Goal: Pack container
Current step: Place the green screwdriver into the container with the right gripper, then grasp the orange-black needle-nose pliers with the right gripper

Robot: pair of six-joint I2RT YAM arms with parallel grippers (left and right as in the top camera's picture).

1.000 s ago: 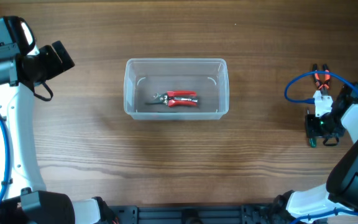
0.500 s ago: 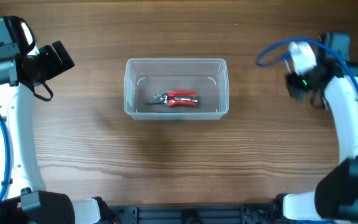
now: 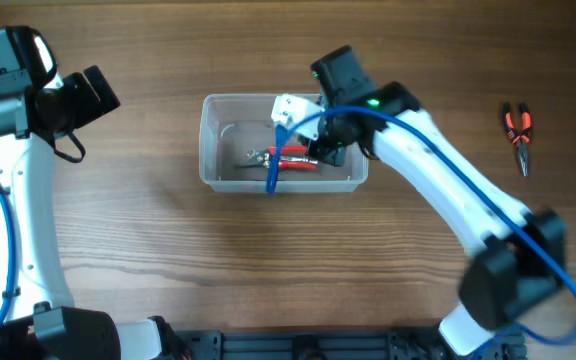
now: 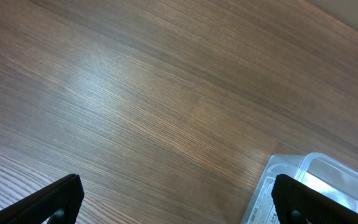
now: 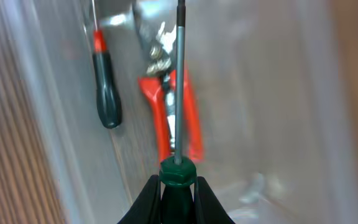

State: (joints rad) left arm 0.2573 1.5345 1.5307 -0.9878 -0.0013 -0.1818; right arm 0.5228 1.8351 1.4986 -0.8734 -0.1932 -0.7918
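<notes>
The container (image 3: 208, 140) is a clear plastic tub at the table's middle; its corner shows in the left wrist view (image 4: 328, 180). Inside lie red-handled pliers (image 3: 293, 158) (image 5: 193, 121) and a dark screwdriver with a red band (image 5: 107, 93). My right gripper (image 3: 320, 140) (image 5: 178, 186) is over the tub's right half, shut on a green-handled screwdriver (image 5: 179, 81) whose shaft points out over the pliers. My left gripper (image 3: 98, 92) (image 4: 179, 199) is open and empty, above bare table left of the tub.
Orange-and-black pliers (image 3: 518, 125) lie on the table at the far right. The right arm's blue cable (image 3: 273, 170) hangs across the tub's front wall. The wooden table (image 3: 168, 260) surrounds the tub.
My right arm has swung from the table's far right to over the container, carrying the screwdriver. The orange-and-black pliers now show uncovered at the right. The left arm has not moved.
</notes>
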